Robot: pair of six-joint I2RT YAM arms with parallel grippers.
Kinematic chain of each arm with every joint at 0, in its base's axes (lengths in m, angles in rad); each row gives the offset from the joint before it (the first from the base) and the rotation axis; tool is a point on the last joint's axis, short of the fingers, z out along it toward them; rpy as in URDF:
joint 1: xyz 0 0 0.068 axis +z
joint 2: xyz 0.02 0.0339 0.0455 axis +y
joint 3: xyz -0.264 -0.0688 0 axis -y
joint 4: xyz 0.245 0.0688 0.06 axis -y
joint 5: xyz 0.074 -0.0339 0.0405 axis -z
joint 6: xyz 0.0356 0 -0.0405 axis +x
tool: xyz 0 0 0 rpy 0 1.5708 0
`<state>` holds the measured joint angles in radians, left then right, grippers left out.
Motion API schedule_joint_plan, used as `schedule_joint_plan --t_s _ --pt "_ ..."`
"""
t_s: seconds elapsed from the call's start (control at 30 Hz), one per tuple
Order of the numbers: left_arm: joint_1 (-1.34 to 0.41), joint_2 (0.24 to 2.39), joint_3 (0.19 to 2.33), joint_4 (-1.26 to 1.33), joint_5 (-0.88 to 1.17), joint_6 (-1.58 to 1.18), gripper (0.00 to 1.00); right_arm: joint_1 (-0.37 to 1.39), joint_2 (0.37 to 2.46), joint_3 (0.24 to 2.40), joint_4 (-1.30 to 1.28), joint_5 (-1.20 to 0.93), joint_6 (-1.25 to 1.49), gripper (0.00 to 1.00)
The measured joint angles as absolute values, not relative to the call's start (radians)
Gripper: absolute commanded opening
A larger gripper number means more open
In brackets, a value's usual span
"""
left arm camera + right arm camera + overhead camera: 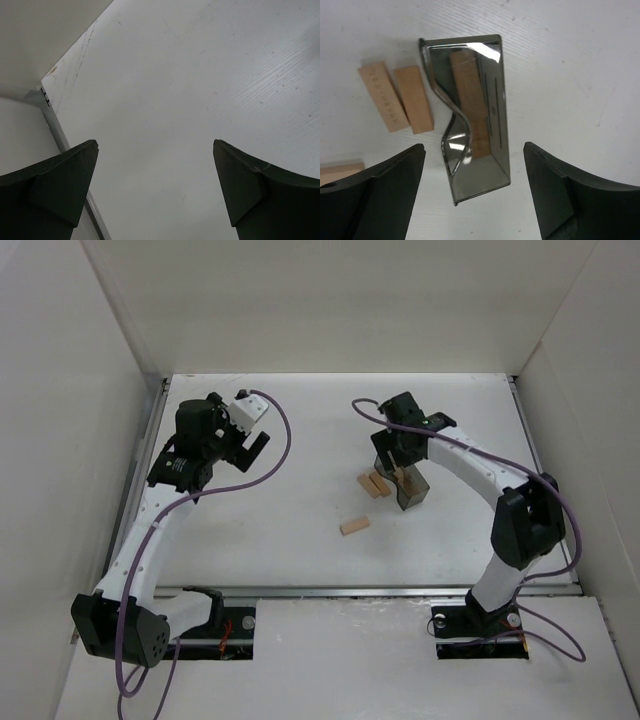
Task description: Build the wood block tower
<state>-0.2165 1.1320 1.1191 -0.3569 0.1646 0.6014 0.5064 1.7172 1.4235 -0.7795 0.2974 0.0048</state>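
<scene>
The planks (395,97) beside the bin (503,130) are light tan, one faintly stamped; bin translucent smoky grey; worktop (580,75) white; my right end effector (474,146) black.

White table (300,440): plank pair (375,484) side by side, just beside grey bin (415,502); lone plank (354,526) apart, toward near edge.

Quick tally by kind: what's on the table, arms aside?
wood planks: 5 (two side by side, one apart, two inside the bin)
grey bin: 1
Total: 6
</scene>
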Motion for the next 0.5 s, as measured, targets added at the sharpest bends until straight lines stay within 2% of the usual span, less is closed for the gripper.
schedule_joint_plan --t_s 0.3,0.43,0.5 --pt "-0.216 1.132 1.119 -0.358 0.164 0.601 0.99 0.46 1.833 1.431 -0.723 0.229 -0.03 0.77" --pt "-0.216 1.132 1.119 -0.365 0.161 0.601 0.99 0.434 1.844 1.448 -0.716 0.222 -0.033 0.64" --pt "-0.216 1.132 1.119 -0.367 0.16 0.601 0.99 0.415 1.85 1.46 -0.716 0.207 -0.029 0.61"
